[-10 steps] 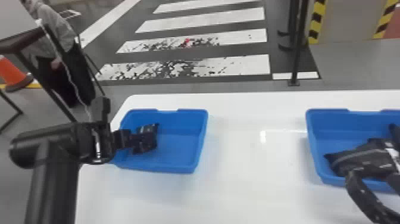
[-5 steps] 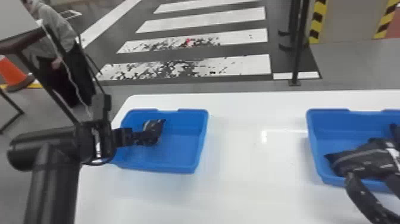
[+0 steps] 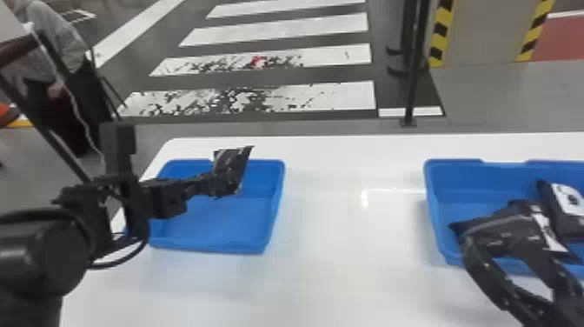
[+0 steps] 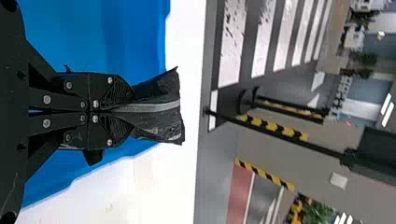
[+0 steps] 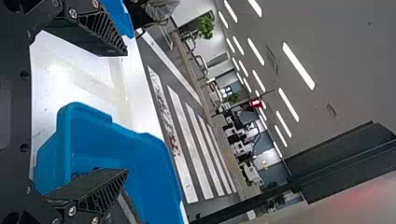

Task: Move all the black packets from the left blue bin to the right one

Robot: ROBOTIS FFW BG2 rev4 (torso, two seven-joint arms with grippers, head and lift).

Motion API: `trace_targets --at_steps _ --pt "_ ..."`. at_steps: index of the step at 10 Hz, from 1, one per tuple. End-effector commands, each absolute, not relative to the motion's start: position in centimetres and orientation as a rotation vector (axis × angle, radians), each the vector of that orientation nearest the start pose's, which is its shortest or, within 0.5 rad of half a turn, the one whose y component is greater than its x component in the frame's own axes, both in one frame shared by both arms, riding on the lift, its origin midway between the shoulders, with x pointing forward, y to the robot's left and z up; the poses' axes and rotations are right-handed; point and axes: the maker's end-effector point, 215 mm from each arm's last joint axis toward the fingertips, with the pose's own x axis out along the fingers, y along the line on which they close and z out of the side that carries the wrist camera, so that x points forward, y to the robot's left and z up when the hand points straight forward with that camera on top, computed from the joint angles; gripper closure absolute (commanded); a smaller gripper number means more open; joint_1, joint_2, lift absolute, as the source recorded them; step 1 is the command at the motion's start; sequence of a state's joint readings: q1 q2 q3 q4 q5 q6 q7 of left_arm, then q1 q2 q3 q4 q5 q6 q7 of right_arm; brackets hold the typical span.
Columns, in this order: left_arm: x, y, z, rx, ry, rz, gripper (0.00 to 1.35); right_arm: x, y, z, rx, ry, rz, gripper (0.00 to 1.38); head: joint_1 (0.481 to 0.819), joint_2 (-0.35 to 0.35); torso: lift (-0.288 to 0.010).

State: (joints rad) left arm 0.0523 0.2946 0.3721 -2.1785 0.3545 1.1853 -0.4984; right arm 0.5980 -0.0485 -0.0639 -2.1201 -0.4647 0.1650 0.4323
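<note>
While the left gripper [image 3: 211, 185] is clamped on a black packet [image 3: 234, 166], that one's looking pretty creased, pinched narrow then flaring out, grey stripe and all, up over the left blue bin [image 3: 217, 224]. Over in the right blue bin [image 3: 469, 198], another black packet [image 3: 489, 224] lies beside a white-panelled one [image 3: 569, 204], and the right gripper [image 3: 496, 245] has its fingers spread.

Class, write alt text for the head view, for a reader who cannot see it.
The robot's left gripper holds a black packet over the left blue bin on a white table. The open right gripper is over the right blue bin, where more black packets lie. Beyond the table, white stripes cross the floor.
</note>
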Motion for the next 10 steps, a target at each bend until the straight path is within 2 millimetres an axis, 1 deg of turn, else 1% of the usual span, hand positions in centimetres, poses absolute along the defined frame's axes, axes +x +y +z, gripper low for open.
trace_targets --at_steps 1,2,3,4,5,6,7,8,9,10 --pt "48.0 26.2 -29.3 -0.176 0.468 -0.45 1.21 39.7 -14.0 -32.4 0.475 0.087 0.475 0.15 0.695 0.196 -0.185" --pt "46.7 22.1 -28.7 -0.196 0.453 -0.543 1.21 39.7 -12.3 -30.8 0.503 0.07 0.528 0.15 0.695 0.173 -0.185" --pt "45.8 19.1 -28.3 -0.211 0.44 -0.608 1.21 39.6 -11.1 -29.4 0.52 0.048 0.562 0.15 0.695 0.146 -0.185" --pt "44.6 15.8 -28.1 -0.238 0.439 -0.685 1.21 39.9 -10.2 -28.4 0.532 0.034 0.589 0.15 0.695 0.123 -0.185" --pt "43.6 13.1 -27.5 -0.246 0.434 -0.75 1.21 40.4 -9.4 -28.0 0.54 0.028 0.61 0.15 0.695 0.094 -0.185" --pt "42.6 10.6 -27.5 -0.26 0.442 -0.809 1.21 40.8 -8.8 -27.8 0.543 0.027 0.628 0.15 0.695 0.077 -0.185" --pt "42.0 8.9 -27.4 -0.265 0.445 -0.848 1.21 41.3 -8.2 -27.5 0.54 0.024 0.644 0.15 0.695 0.045 -0.185" --pt "41.3 7.1 -27.3 -0.27 0.451 -0.891 1.21 41.9 -8.1 -27.7 0.538 0.023 0.647 0.15 0.695 0.021 -0.185" --pt "40.7 6.0 -27.5 -0.273 0.461 -0.917 1.21 42.4 -8.1 -27.9 0.534 0.025 0.649 0.15 0.695 -0.002 -0.185" --pt "40.3 5.3 -27.6 -0.272 0.47 -0.934 1.21 42.7 -7.9 -27.2 0.525 0.012 0.658 0.14 0.695 -0.013 -0.185"
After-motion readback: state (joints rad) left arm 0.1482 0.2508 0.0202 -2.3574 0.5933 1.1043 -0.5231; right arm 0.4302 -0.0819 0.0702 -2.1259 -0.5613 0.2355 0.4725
